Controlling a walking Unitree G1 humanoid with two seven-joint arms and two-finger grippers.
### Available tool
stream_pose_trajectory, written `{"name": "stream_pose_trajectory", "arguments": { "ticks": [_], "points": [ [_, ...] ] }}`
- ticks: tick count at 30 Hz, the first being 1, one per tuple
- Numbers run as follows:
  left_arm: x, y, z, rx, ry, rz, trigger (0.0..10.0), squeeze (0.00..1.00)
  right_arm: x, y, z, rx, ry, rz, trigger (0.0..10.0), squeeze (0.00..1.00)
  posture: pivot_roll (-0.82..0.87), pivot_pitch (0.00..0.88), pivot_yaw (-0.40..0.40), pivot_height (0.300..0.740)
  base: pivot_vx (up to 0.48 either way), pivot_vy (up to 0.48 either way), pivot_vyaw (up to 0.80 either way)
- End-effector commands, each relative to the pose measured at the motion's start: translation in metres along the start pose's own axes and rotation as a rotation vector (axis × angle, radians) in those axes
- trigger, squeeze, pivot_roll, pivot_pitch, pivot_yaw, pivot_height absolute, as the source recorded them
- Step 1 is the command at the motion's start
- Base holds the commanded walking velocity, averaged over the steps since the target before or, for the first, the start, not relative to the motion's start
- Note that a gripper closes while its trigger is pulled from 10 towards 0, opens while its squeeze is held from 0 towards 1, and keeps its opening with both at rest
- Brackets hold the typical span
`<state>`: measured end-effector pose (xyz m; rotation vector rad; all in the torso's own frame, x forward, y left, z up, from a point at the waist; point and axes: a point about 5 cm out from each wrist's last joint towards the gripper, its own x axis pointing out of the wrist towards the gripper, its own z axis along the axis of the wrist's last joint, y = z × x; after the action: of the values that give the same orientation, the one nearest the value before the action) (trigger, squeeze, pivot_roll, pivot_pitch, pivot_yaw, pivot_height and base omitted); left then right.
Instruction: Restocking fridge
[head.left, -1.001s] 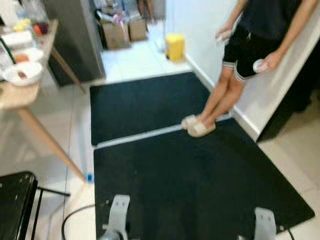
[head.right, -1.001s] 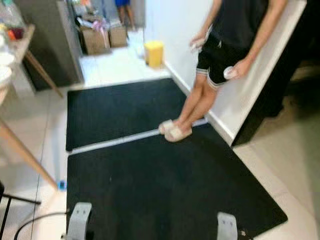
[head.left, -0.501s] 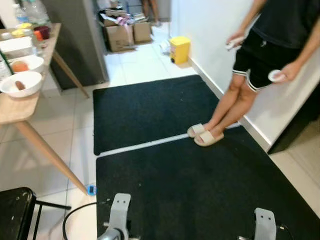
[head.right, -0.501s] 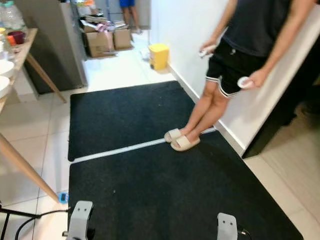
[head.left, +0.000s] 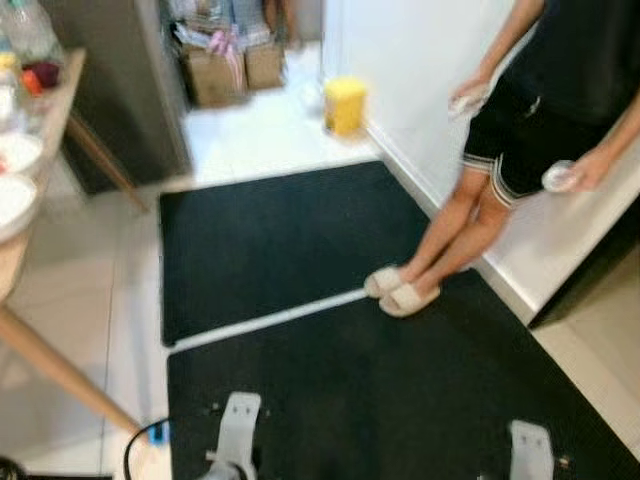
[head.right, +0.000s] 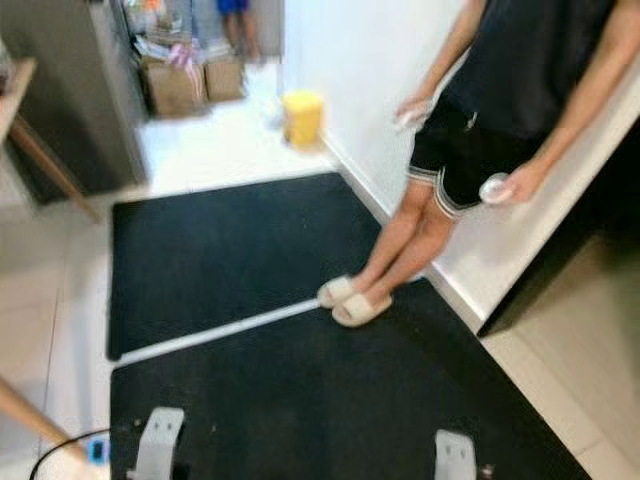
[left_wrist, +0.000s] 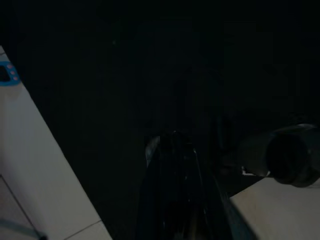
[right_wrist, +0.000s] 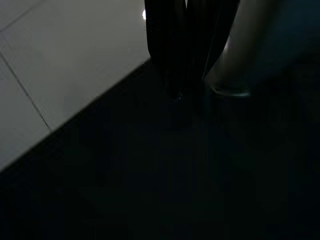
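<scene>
I am standing on the near black mat (head.left: 400, 400), and the head views are blurred. My left gripper (left_wrist: 175, 145) hangs idle over the mat's edge; its fingers look pressed together, holding nothing. My right gripper (right_wrist: 187, 92) hangs the same way by the tile edge, fingers together and empty.

The fridge (head.left: 110, 80) is, I judge, the grey block at the upper left of the frame, beyond the far mat (head.left: 280, 240). The table (head.left: 15, 270) with bowls and bottles runs down the left edge; that is likely where the stock sits.

A person (head.left: 540, 130) stands at the right against the white wall, slippers (head.left: 400, 290) on the strip between the mats, something small in each hand.

The step in hand is walking to the goods. To do it well I should bear left toward the table, keep well apart from the person's feet, mind the cable (head.left: 135, 455) at the lower left and the table leg (head.left: 60, 375), and keep both arms down.
</scene>
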<state>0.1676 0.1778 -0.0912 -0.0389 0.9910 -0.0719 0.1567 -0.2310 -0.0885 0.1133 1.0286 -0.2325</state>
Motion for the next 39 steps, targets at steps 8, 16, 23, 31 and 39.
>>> {"name": "stream_pose_trajectory", "arguments": {
  "ticks": [8, 16, 23, 31, 39],
  "points": [
    [-0.0007, 0.0012, -0.0037, -0.004, 0.016, 0.003, 10.0, 0.00, -0.0002, 0.0053, -0.0070, 0.010, 0.023, 0.012, 10.0, 0.00, 0.00, 0.012, -0.023, 0.740, 0.372, 0.000, 0.00],
    [-0.0007, 0.0010, -0.0036, -0.004, 0.015, 0.002, 10.0, 0.00, -0.0002, 0.0054, -0.0072, 0.011, 0.023, 0.012, 10.0, 0.00, 0.00, 0.011, -0.023, 0.740, 0.371, 0.000, 0.00],
    [-0.0006, 0.0010, -0.0036, -0.005, 0.015, 0.001, 10.0, 0.00, -0.0003, 0.0051, -0.0073, 0.011, 0.024, 0.012, 10.0, 0.00, 0.00, 0.012, -0.023, 0.740, 0.372, 0.000, 0.00],
    [-0.0010, 0.0016, -0.0046, -0.002, 0.019, 0.000, 10.0, 0.00, -0.0005, 0.0042, -0.0080, 0.007, 0.025, 0.010, 10.0, 0.00, 0.00, 0.004, -0.023, 0.740, 0.369, 0.000, 0.00],
    [-0.0009, 0.0015, -0.0044, 0.000, 0.018, -0.002, 10.0, 0.00, -0.0004, 0.0039, -0.0070, 0.004, 0.023, 0.011, 10.0, 0.00, 0.00, 0.001, -0.024, 0.740, 0.372, 0.000, 0.00]
  ]
}}
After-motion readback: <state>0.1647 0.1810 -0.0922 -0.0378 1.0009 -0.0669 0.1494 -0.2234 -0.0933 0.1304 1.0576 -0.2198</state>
